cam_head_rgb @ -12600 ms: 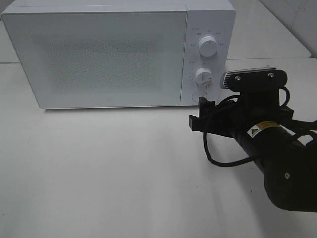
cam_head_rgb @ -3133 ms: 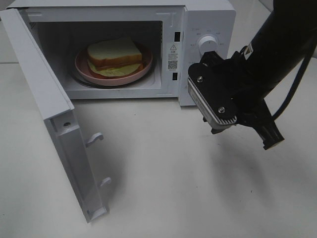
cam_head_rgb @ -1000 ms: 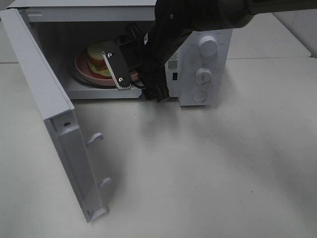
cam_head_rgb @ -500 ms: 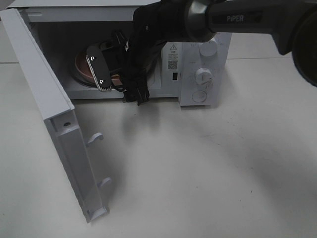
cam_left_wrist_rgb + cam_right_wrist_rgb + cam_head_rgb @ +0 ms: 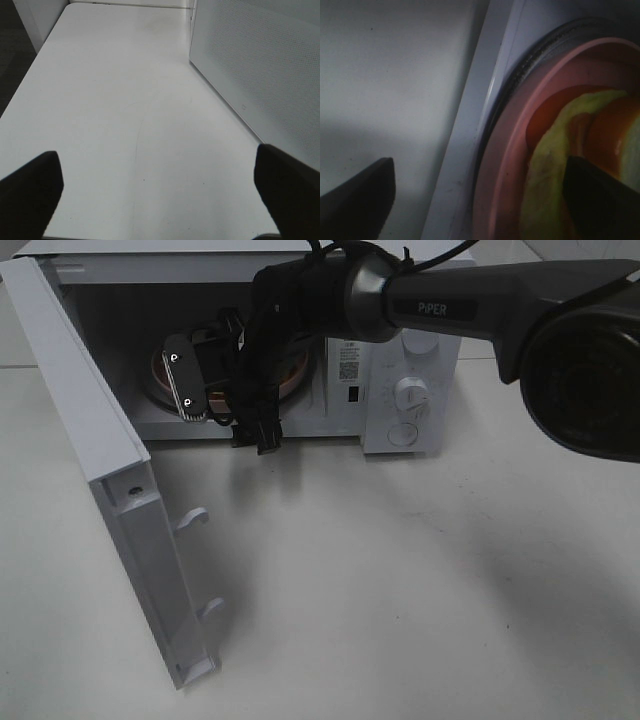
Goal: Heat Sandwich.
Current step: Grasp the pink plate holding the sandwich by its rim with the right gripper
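inside the open microwave [image 5: 438, 430], right gripper [image 5: 479, 197] of the "piper"-lettered arm [image 5: 450, 308], jaws wide apart, beside the sandwich [image 5: 545, 162]

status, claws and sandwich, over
Left claw open, empty. Right claw open, straddling round pink plate's rim. Green-and-red-filled sandwich on plate, ungripped. White microwave door open.

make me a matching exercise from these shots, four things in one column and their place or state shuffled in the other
Things
1. microwave door
2. pink plate
3. right gripper
4. left gripper

Places or states
a. inside the microwave, under the sandwich
b. swung wide open
c. open, over the table outside the door
d. open, reaching into the oven cavity

Pairs: 1-b, 2-a, 3-d, 4-c
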{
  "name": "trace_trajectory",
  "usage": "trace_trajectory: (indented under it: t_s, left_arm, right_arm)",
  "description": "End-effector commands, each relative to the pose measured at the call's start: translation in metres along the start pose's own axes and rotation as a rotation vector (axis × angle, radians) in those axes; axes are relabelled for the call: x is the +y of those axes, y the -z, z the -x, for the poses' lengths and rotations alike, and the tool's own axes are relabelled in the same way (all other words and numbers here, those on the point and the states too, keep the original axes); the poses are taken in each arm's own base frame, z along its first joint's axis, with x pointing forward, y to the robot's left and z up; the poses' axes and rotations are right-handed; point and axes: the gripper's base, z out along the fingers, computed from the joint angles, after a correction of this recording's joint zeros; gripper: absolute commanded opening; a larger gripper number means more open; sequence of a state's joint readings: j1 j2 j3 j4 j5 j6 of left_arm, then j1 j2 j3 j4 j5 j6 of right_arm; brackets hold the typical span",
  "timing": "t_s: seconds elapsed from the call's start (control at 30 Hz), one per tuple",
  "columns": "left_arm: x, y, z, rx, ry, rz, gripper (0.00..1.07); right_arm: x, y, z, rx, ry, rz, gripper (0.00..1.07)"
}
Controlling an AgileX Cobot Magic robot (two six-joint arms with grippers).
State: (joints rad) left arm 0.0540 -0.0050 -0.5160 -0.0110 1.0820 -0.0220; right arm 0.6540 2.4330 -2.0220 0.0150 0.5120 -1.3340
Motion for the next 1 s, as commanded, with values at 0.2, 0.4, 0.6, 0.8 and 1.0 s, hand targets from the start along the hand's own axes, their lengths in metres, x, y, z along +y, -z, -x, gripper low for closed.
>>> trace_trajectory:
  t_s: [0.2, 0.4, 0.6, 0.8, 1.0]
  left_arm:
    - [0.0004, 0.0007, 0.0004, -0.014, -0.003, 0.006, 0.96]
    - [0.0004, 0.0007, 0.0004, -0.014, -0.003, 0.006, 0.96]
    - [0.0004, 0.0007, 0.0004, -0.014, -0.003, 0.006, 0.96]
    - [0.0004, 0.0007, 0.0004, -0.014, -0.003, 0.006, 0.96]
    - [0.0004, 0.0007, 0.0004, -0.014, -0.003, 0.006, 0.96]
  right_arm:
    - [-0.0005, -0.0043, 0.0032, -0.029, -0.039, -0.019, 0.63]
    - [-0.0019, -0.0041, 0.0067, -0.068, -0.093, -0.032, 0.17]
    - [-0.0022, -0.0035, 0.0091, -0.095, -0.133, -0.029, 0.00]
    - [-0.0029, -0.0025, 0.0095, -0.098, -0.137, -0.032, 0.00]
    - [-0.0048, 0.0029, 0.0113, -0.110, -0.152, -0.024, 0.00]
